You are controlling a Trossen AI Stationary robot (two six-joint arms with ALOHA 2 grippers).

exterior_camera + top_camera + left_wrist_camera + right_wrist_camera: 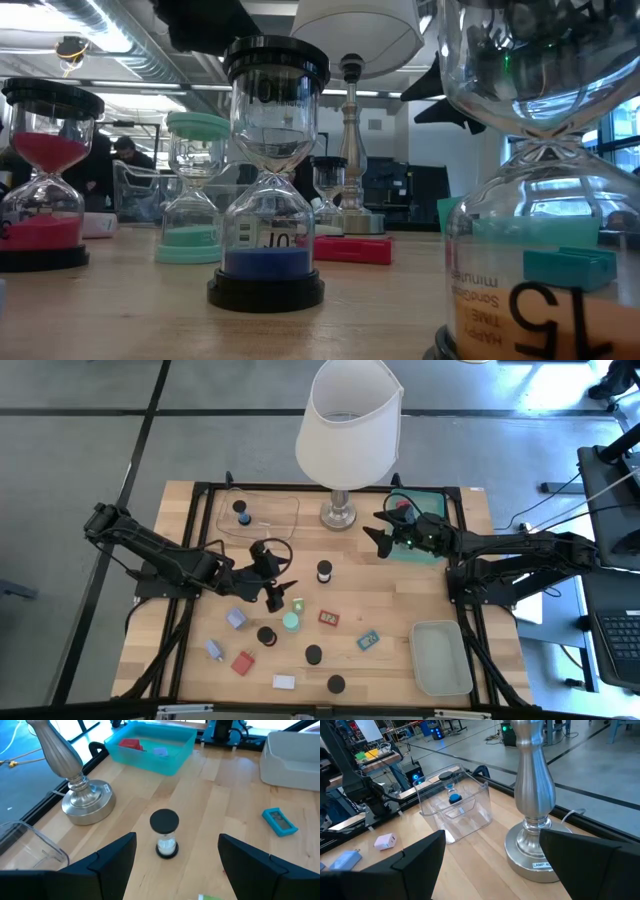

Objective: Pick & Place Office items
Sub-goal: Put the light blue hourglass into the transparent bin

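With fingers spread empty, the left gripper [275, 575] lines up on the black-capped sand timer [324, 571], a forward reach-and-close seemingly next, while the right gripper [381, 528] waits open near the lamp [345, 430].

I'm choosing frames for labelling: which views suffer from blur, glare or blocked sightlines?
Low view: the nearest hourglass fills the right side, soft and cropped; bright windows behind. High view: the lamp shade hides the table's far middle. Left wrist view: sharp on the black-capped hourglass, its own fingers blurred. Right wrist view: lamp base shows glare.
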